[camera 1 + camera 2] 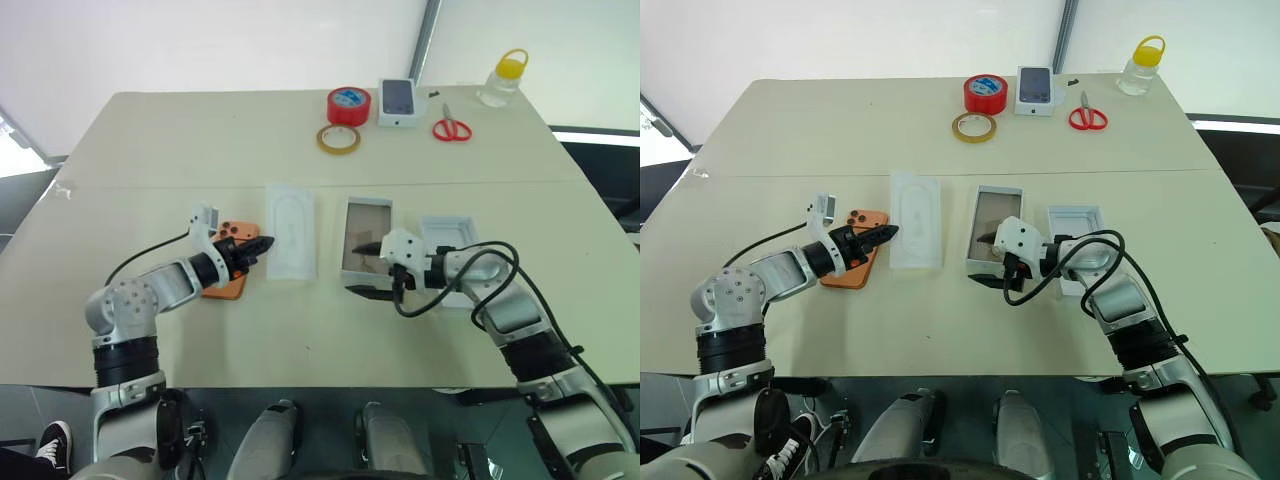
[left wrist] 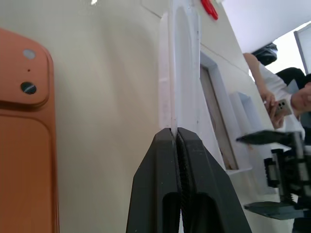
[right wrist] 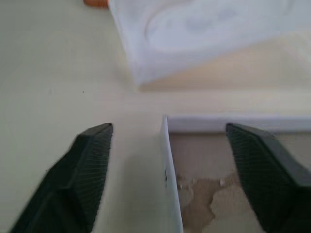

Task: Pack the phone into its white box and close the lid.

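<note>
head stereo pair looking down, wrist cameras close, level

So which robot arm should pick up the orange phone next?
Probably the left. Its left gripper hovers right beside the phone, fingers shut on the edge of the white sheet. The right gripper is busy too, its open fingers straddling a wall of the white box, farther from the phone.

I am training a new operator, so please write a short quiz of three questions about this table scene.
1. True or false: the phone already lies inside the white box.
2. Which gripper has its fingers open? A. the left gripper B. the right gripper
3. Fill in: the scissors at the far edge of the table have ___ handles.
Key: 1 false, as the phone lies on the table beside the left gripper; 2 B; 3 red.
</note>
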